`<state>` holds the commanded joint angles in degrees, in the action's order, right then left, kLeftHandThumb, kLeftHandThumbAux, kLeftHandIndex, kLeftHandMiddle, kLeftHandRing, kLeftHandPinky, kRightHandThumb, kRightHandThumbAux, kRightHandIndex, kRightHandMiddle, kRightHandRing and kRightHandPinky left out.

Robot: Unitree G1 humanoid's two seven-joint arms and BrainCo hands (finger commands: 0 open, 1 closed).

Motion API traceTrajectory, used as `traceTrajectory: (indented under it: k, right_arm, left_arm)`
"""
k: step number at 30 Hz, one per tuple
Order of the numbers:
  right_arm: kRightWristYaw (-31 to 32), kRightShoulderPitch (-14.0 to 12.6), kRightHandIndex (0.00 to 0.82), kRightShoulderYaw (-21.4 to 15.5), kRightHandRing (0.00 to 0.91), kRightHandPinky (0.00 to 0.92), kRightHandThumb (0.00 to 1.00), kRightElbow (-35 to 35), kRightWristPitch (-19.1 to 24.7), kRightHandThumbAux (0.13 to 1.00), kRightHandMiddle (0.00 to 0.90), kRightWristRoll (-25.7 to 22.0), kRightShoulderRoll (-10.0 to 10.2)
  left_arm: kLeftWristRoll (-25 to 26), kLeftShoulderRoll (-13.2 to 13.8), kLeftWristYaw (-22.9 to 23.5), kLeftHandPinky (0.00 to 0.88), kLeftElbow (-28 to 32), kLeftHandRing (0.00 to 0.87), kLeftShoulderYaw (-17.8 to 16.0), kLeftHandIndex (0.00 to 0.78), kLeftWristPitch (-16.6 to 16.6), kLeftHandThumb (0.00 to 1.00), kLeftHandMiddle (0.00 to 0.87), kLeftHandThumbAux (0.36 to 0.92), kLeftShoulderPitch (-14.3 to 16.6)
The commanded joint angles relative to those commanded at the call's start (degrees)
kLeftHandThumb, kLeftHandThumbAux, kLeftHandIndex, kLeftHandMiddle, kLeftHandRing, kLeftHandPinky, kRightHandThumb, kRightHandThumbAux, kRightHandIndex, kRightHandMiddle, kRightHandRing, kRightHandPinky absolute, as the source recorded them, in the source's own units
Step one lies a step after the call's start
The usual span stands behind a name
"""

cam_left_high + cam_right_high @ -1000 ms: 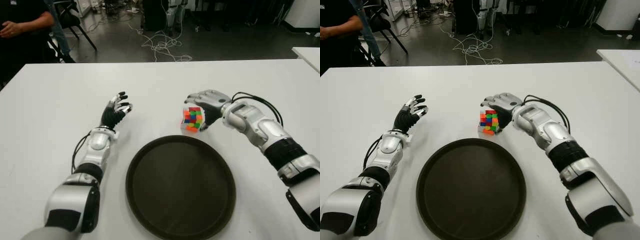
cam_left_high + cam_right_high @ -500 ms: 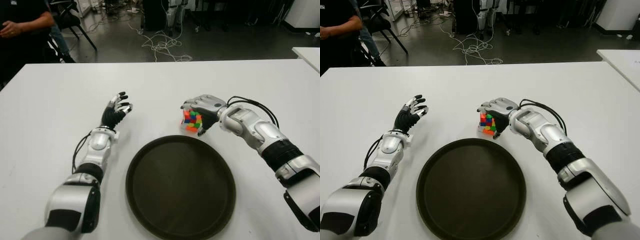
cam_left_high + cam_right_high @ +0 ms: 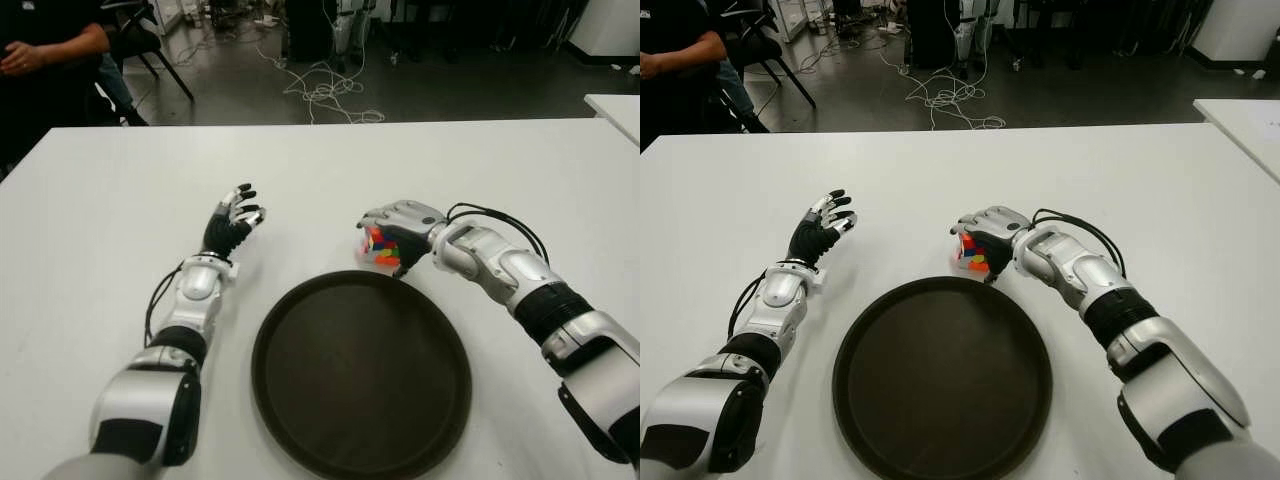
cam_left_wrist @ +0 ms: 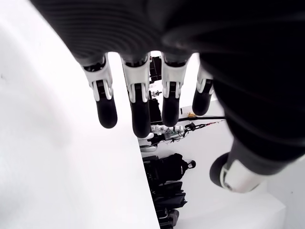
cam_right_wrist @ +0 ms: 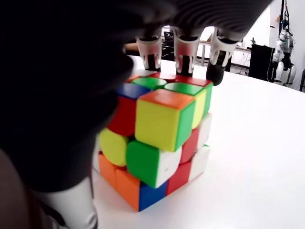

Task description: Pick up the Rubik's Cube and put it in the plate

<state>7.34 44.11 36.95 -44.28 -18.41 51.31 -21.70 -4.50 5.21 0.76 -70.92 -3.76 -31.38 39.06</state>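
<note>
The multicoloured Rubik's Cube (image 5: 157,138) stands on the white table (image 3: 120,200) just beyond the far rim of the dark round plate (image 3: 360,380). My right hand (image 3: 392,232) lies over it from the right. Its fingers (image 5: 183,52) curl over the cube's top far edge and the thumb (image 5: 71,205) sits against a lower corner. From the head a good part of the cube (image 3: 972,258) shows under the palm. My left hand (image 3: 232,222) shows to the left of the plate, fingers (image 4: 138,109) spread and holding nothing.
A person (image 3: 40,50) stands beyond the table's far left corner. Another white table (image 3: 615,105) begins at the right edge. Cables (image 3: 325,95) lie on the floor behind.
My right hand has moved left and down over the cube, and its fingers have curled round it, hiding part of it. The left arm has not moved.
</note>
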Motion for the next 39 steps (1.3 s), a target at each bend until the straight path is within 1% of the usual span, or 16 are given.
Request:
traceTrajectory:
  k: [9, 13, 19, 26, 31, 39]
  right_arm:
    - [-0.7, 0.6, 0.139, 0.6, 0.161, 0.139, 0.0, -2.1, -0.3, 0.829, 0.156, 0.1, 0.5]
    - [-0.8, 0.6, 0.126, 0.6, 0.152, 0.129, 0.0, -2.5, -0.4, 0.829, 0.146, -0.3, 0.6]
    - [-0.4, 0.7, 0.12, 0.3, 0.155, 0.128, 0.0, -2.7, 0.1, 0.823, 0.147, -0.6, 0.8]
    - [-0.5, 0.9, 0.123, 0.6, 0.148, 0.118, 0.0, -3.4, 0.3, 0.823, 0.147, -0.3, 1.0]
    - [-1.2, 1.2, 0.133, 1.0, 0.149, 0.126, 0.0, -4.5, 0.3, 0.823, 0.15, 0.1, 1.2]
    - [-2.1, 1.5, 0.138, 1.3, 0.164, 0.151, 0.0, -5.6, -0.2, 0.827, 0.157, -0.1, 1.4]
  left_arm:
    - [0.2, 0.0, 0.2, 0.184, 0.0, 0.169, 0.0, 0.121, -0.1, 0.134, 0.161, 0.666, 0.0]
    - [0.2, 0.1, 0.3, 0.191, -0.1, 0.178, 0.1, 0.127, -0.2, 0.14, 0.167, 0.675, -0.1]
    - [0.4, 0.1, 0.6, 0.183, 0.0, 0.179, 0.1, 0.126, -0.6, 0.152, 0.169, 0.68, -0.2]
    - [0.6, 0.0, 0.8, 0.185, 0.0, 0.183, -0.1, 0.132, -1.1, 0.147, 0.177, 0.674, -0.3]
    - [0.5, 0.1, 0.6, 0.182, 0.0, 0.178, 0.0, 0.126, -1.0, 0.144, 0.167, 0.654, -0.3]
    - [0.5, 0.0, 0.5, 0.174, 0.0, 0.171, 0.0, 0.128, -0.5, 0.155, 0.161, 0.66, -0.2]
